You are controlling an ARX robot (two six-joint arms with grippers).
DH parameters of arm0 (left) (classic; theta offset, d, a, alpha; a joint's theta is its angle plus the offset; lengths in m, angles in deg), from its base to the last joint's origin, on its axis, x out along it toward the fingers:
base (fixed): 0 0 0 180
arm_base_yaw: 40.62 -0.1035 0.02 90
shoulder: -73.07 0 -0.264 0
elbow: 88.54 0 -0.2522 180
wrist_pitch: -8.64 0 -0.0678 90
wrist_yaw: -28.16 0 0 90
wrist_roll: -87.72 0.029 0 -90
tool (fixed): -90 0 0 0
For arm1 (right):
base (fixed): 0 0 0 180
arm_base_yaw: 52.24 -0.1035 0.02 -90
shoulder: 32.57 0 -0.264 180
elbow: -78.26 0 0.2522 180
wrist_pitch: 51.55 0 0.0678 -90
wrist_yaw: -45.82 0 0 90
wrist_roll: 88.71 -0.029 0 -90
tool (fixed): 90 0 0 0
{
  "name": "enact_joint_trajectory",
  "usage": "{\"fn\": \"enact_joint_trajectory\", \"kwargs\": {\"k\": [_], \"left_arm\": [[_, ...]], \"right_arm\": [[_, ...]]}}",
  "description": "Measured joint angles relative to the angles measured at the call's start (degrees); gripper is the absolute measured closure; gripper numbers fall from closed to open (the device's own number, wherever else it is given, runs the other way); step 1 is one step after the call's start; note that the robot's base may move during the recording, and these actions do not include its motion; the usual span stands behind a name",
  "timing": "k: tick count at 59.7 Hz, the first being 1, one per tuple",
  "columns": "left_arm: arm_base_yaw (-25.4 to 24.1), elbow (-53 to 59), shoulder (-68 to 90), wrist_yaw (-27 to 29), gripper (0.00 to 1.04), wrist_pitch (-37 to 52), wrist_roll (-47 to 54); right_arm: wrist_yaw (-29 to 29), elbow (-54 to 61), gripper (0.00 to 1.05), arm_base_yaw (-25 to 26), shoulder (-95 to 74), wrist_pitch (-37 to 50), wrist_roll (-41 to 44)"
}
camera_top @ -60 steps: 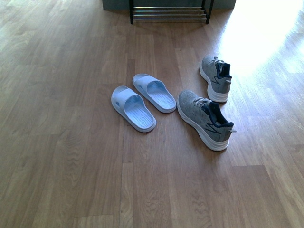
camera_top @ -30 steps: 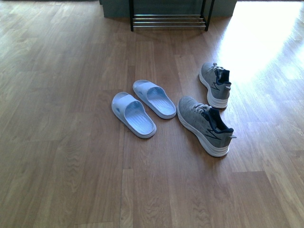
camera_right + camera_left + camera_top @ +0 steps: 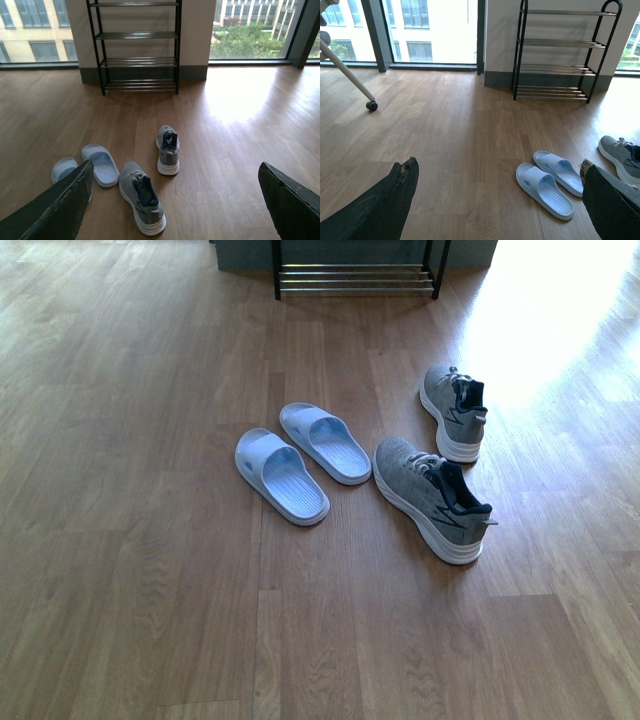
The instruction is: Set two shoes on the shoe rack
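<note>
All four shoes lie on the wooden floor (image 3: 130,540), well short of the shoe rack (image 3: 357,278), which stands against the far wall. In the wrist views the rack shows four tiers of chrome rods between black arched ends.

The two pale blue slides lie side by side, angled the same way. The left slide (image 3: 282,478) sits a little nearer the robot than the right slide (image 3: 325,443), and the two are touching or very nearly so (the gap is too fine to judge).

Just to their right, the nearer grey sneaker (image 3: 432,498) stands upright on its white sole, heel toward the robot. The farther grey sneaker (image 3: 453,412) sits apart from it, closer to the rack, at the edge of a bright patch of sunlight.

The left tool (image 3: 498,167) hangs above the floor with its dark jaws spread wide and nothing between them. The right tool (image 3: 176,169) is likewise spread and empty, with both sneakers in view between its jaws.
</note>
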Motion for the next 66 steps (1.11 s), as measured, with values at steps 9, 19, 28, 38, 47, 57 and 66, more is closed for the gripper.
{"fn": "enact_joint_trajectory", "kwargs": {"k": [9,19,28,38,47,57,66], "left_arm": [[0.0,0.0,0.0,0.0,0.09,0.0,0.0],[0.0,0.0,0.0,0.0,0.09,0.0,0.0],[0.0,0.0,0.0,0.0,0.09,0.0,0.0],[0.0,0.0,0.0,0.0,0.09,0.0,0.0],[0.0,0.0,0.0,0.0,0.09,0.0,0.0],[0.0,0.0,0.0,-0.1,0.09,0.0,0.0],[0.0,0.0,0.0,0.0,0.09,0.0,0.0]], "right_arm": [[0.0,0.0,0.09,0.0,0.0,0.0,0.0],[0.1,0.0,0.09,0.0,0.0,0.0,0.0],[0.0,0.0,0.09,0.1,0.0,0.0,0.0],[0.0,0.0,0.09,0.1,0.0,0.0,0.0],[0.0,0.0,0.09,0.0,0.0,0.0,0.0],[-0.2,0.0,0.09,0.0,0.0,0.0,0.0],[-0.2,0.0,0.09,0.0,0.0,0.0,0.0]]}}
